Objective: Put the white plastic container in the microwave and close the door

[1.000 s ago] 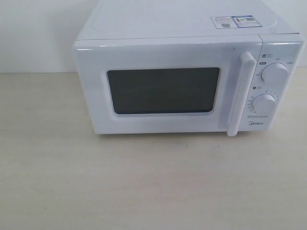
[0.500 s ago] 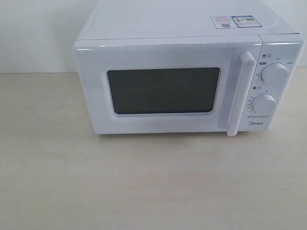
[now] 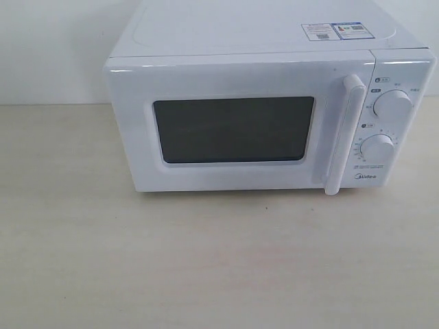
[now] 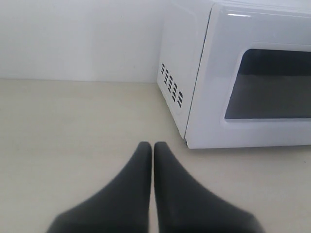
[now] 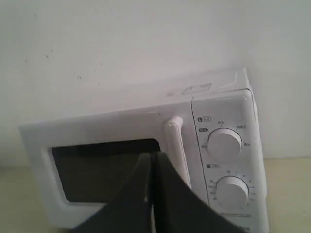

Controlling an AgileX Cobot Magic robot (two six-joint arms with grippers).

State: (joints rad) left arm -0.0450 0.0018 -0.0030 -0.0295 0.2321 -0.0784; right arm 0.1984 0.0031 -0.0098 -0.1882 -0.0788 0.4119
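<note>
Left tool (image 4: 151, 146) closed, empty, low over table (image 4: 63, 126), near vented side of microwave (image 4: 182, 48). Right tool (image 5: 152, 158) closed, empty, facing handle (image 5: 175, 143). Only right arm moved in last second: left arm idle, door (image 3: 236, 82) shut. Task looks either finished or not begun. No white container in any view, none on table out front. Window (image 3: 233, 129) too dark; possibly inside, cannot tell.

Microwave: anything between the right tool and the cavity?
Yes. The white side-hinged door with dark window is shut across the front of the white boxy microwave. The shut right tool faces it without touching, and nothing else is visible between them. No white plastic container shows in any view.
</note>
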